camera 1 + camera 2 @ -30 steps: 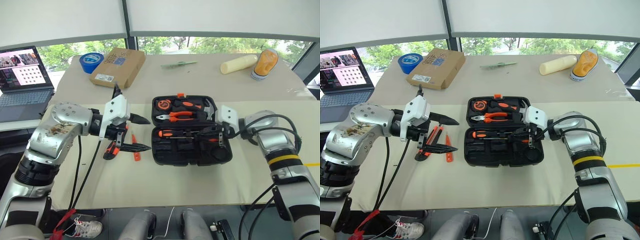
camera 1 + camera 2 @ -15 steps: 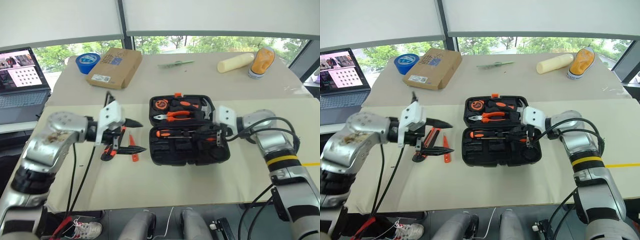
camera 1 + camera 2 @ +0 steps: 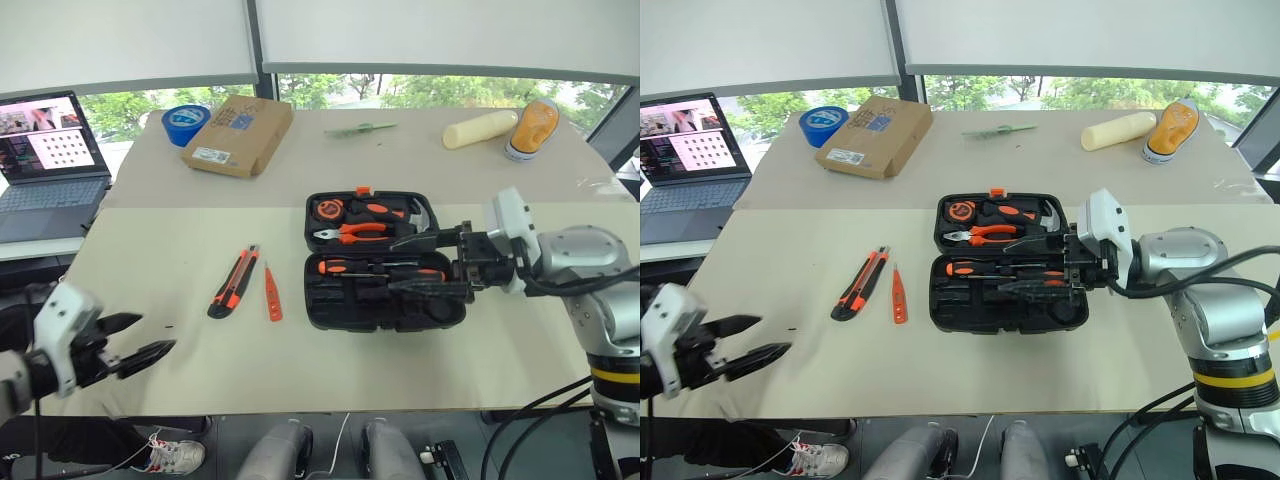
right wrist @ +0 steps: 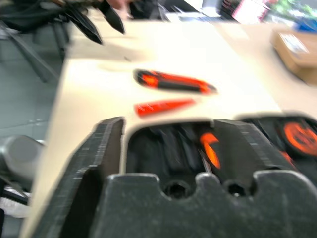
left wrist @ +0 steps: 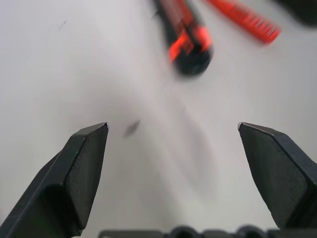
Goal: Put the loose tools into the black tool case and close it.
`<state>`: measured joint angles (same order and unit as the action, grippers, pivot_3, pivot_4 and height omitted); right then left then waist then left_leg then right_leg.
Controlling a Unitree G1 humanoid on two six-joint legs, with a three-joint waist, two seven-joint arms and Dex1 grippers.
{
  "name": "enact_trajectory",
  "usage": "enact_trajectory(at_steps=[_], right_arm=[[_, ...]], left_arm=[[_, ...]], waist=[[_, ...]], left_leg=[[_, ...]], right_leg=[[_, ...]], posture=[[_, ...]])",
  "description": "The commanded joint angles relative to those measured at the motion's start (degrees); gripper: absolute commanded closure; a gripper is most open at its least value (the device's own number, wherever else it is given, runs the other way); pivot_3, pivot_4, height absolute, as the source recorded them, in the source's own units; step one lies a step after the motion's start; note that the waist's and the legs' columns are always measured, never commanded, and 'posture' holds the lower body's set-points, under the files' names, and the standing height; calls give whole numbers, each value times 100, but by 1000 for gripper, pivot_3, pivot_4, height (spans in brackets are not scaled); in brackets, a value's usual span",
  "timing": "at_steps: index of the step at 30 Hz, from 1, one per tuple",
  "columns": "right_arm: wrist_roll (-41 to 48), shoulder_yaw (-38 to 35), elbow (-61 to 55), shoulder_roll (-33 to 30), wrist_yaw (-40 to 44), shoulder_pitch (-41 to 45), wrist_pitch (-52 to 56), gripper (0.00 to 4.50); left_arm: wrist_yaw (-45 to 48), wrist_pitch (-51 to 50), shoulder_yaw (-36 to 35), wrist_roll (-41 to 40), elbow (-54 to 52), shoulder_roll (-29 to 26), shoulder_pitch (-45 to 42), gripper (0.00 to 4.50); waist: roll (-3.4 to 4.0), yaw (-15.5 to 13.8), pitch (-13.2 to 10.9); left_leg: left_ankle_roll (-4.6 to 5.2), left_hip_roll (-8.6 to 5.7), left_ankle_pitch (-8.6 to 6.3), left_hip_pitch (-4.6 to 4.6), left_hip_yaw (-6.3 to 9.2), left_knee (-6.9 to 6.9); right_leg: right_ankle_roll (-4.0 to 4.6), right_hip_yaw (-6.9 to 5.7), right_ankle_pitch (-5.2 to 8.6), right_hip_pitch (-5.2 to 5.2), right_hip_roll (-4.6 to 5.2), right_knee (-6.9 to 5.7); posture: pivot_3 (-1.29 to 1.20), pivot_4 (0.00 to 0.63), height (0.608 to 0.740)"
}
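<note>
Cream table (image 3: 300, 380), tool case lying open at centre frame.
Lower left, left gripper (image 3: 140, 340) spread, empty; utility knife (image 3: 233, 295) and tester screwdriver (image 3: 271, 293) lie left of black tool case (image 3: 385, 305); right gripper (image 3: 425, 265) parted above it.

We can read no text anywhere. The cardboard box (image 3: 237, 133) carries labels, but their print is too small for us.
</note>
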<state>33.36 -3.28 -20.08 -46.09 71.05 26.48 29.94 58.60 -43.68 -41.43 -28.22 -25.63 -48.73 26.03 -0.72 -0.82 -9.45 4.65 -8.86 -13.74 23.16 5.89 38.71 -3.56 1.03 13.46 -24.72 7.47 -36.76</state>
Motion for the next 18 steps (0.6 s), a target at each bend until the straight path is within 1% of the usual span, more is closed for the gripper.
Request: enact_trajectory(at_steps=[1, 3, 5, 7, 9, 10, 11, 12, 13, 15, 18], right_arm=[[35, -51, -175, -64, -128, 13, -36, 59], [14, -19, -158, -69, -164, 31, -49, 59], [18, 4, -162, -75, -196, 45, -26, 59], [66, 17, -216, -95, -192, 22, 25, 59], [83, 26, -267, -98, -220, 3, 47, 59], [80, 26, -278, -93, -242, -10, 43, 59], [67, 27, -289, -81, -278, -34, 31, 59], [48, 32, -301, -66, -322, -62, 12, 59], [28, 38, -319, -42, -378, -93, -10, 59], [-51, 62, -371, 15, -529, -156, -75, 59], [-114, 79, -481, 57, -687, -280, -134, 59]], left_arm=[[158, 274, -166, 183, 57, -368, 81, 0], [44, -220, -11, -43, -128, -693, -220, 0], [-69, -819, 276, -472, -428, -1063, -772, 0], [-415, -1663, 707, -996, -517, -1394, -1790, 0], [-763, -2475, 1137, -1381, -415, -1562, -2794, 0], [-968, -3124, 1451, -1525, -270, -1560, -3444, 0], [-1134, -3880, 1896, -1648, -82, -1478, -4279, 0], [-1274, -4415, 2353, -1679, 46, -1402, -4975, 0], [-1452, -4742, 2796, -1739, 220, -1308, -5582, 0], [-1948, -4878, 3530, -1952, 773, -1059, -6483, 0], [-2828, -4882, 4355, -2501, 1802, -666, -7532, 0]], waist=[[-1, -44, 0], [-2, -112, 0], [-4, -157, 1], [-5, -170, 0], [-9, -151, 1], [-11, -121, 1], [-12, -108, 0], [-15, -91, -1], [-20, -59, -2], [-22, -14, -1], [-26, 39, -2]], left_leg=[[1, 0, -1, -2, 0, 1], [1, 0, -1, -2, 3, 6], [0, 0, -2, -3, 3, 9], [0, -3, -2, -4, 3, 12], [-1, -5, -1, -4, 4, 13], [-1, -5, -1, -3, 5, 14], [-24, -4, 13, -5, 4, 12], [-39, -5, 23, -6, 3, 11], [-42, -5, 25, -2, 3, 11], [-52, -4, 33, 2, 3, 12], [-54, -4, 35, 2, 4, 10]], right_leg=[[0, -4, 0, 6, 1, 2], [2, -11, -1, 12, 1, 7], [2, -14, -2, 15, 0, 6], [0, -14, -4, 17, 1, 5], [-4, -15, -6, 16, 0, 1], [-5, -16, -6, 12, -2, -3], [-6, -15, -8, 10, -3, -6], [-6, -14, -7, 6, -2, -16], [-6, -16, -7, 11, -3, -23], [-6, -18, -7, 13, -2, -34], [-6, -14, -7, 16, -4, -33]], posture=[[0, 150, 735], [0, 150, 735], [0, 150, 735], [0, 150, 735], [0, 150, 735], [0, 150, 735], [0, 150, 735], [0, 150, 735], [0, 150, 735], [0, 150, 735], [0, 150, 735]])
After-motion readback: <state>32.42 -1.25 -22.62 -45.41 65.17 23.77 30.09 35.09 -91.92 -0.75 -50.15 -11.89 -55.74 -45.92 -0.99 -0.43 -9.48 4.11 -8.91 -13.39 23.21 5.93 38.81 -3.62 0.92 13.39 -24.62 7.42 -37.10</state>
